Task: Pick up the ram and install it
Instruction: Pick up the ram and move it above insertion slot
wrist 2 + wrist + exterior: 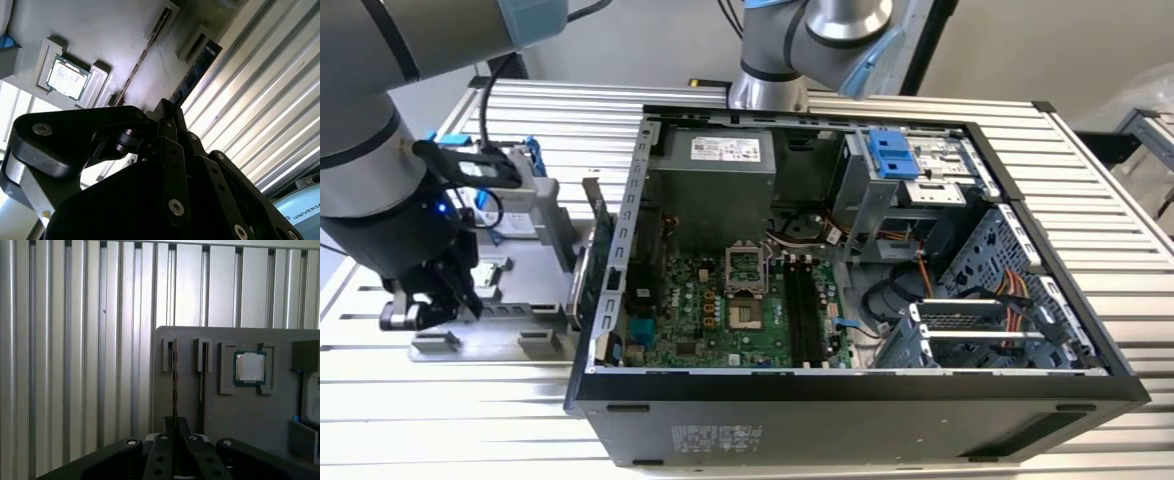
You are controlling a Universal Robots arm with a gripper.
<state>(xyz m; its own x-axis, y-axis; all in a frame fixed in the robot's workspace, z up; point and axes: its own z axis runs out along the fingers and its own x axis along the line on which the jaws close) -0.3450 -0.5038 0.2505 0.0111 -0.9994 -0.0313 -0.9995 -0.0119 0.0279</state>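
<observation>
The ram [174, 385] is a thin dark stick held on edge above the grey holder [250, 415], its far end clear of a slot bracket. In the second wrist view the ram [195, 75] runs along the holder's [100, 30] edge, straight out from my fingertips. My gripper [174, 427] is shut on the ram's near end, seen also as the gripper [169, 112]. In the exterior view the gripper [420, 310] hangs low over the holder [520, 300], at that view's left of the open computer case. The motherboard's black memory slots [803, 315] lie inside the case.
A second thin stick [201, 385] stands in the neighbouring slot, and a processor chip [250, 367] sits in a pocket beside it. A silver drive in a blue frame [507, 190] stands at the holder's far end. The case wall [620, 250] rises between holder and motherboard [720, 310].
</observation>
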